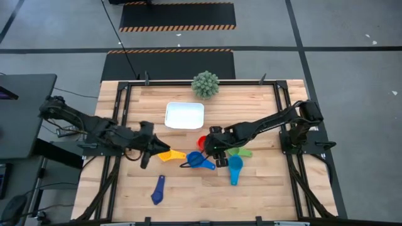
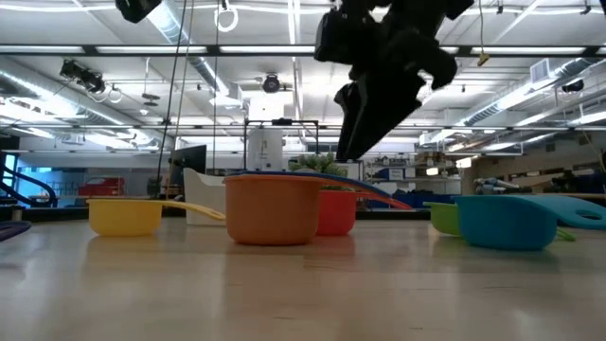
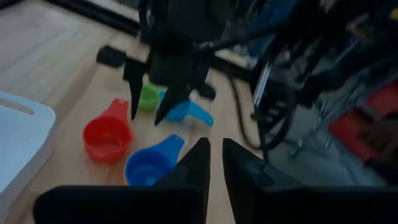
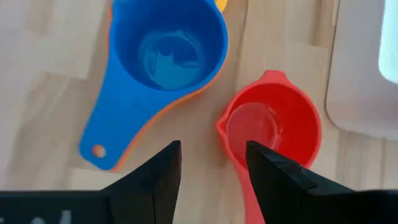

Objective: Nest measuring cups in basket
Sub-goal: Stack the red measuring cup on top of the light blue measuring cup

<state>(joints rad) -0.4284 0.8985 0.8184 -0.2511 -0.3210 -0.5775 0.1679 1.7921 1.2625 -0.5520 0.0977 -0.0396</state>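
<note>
High view. Pale wooden bench with a dark frame. A small shallow white rectangular plastic basket sits near the far middle, holding no cup; a spiky grey-green ball plant stands just behind it. The left claw hangs high beside a yellow plastic measuring cup, its tip well above the cup. The right claw hovers over a cluster of cups in front of the basket: a red plastic measuring cup, a blue plastic cup nested in an orange one, a green cup and a light-blue cup. A navy cup lies alone, well apart, toward the near edge.

Low view. Yellow cup at left, orange cup in the middle with the blue cup's handle showing over its rim, red cup just behind it, light-blue cup at right. One claw hangs above the orange and red cups, clear of both.

Left wrist view. The left claw has its fingers almost together, a thin gap between them, nothing gripped. Ahead lie the red cup, the blue cup, and the right claw above them with jaws parted.

Right wrist view. The right claw is about half open and empty, directly above the red cup's rim. The blue cup in its orange cup lies just beside. The basket's edge is near the red cup.
</note>
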